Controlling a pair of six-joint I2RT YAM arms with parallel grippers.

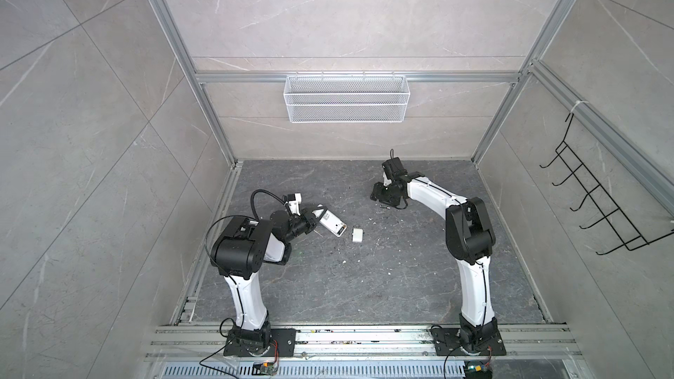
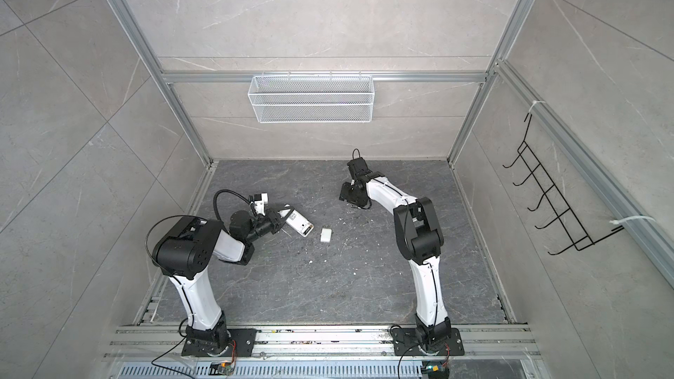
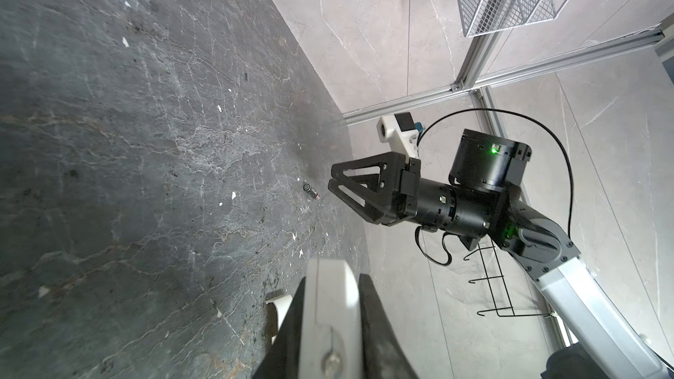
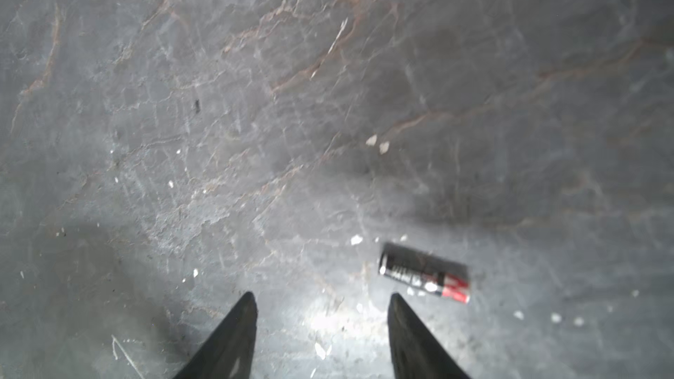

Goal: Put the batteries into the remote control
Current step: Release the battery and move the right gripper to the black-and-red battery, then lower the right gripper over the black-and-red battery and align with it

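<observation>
The white remote control (image 1: 331, 224) (image 2: 299, 227) sticks out of my left gripper (image 1: 316, 219) (image 2: 283, 220), which is shut on one end of it at the left of the dark floor. In the left wrist view the remote control (image 3: 330, 326) fills the gap between the left gripper's (image 3: 333, 278) black fingers. One battery (image 4: 425, 273) (image 3: 311, 191) (image 1: 383, 207), dark with a red end, lies on the floor. My right gripper (image 4: 321, 295) (image 3: 331, 176) (image 1: 375, 191) hovers open right beside it, with only bare floor between the fingers.
A small white squarish cover (image 1: 357, 234) (image 2: 325, 235) lies on the floor just right of the remote. A white wire basket (image 1: 346, 98) hangs on the back wall. A black wire rack (image 1: 601, 191) hangs on the right wall. White flecks dot the floor.
</observation>
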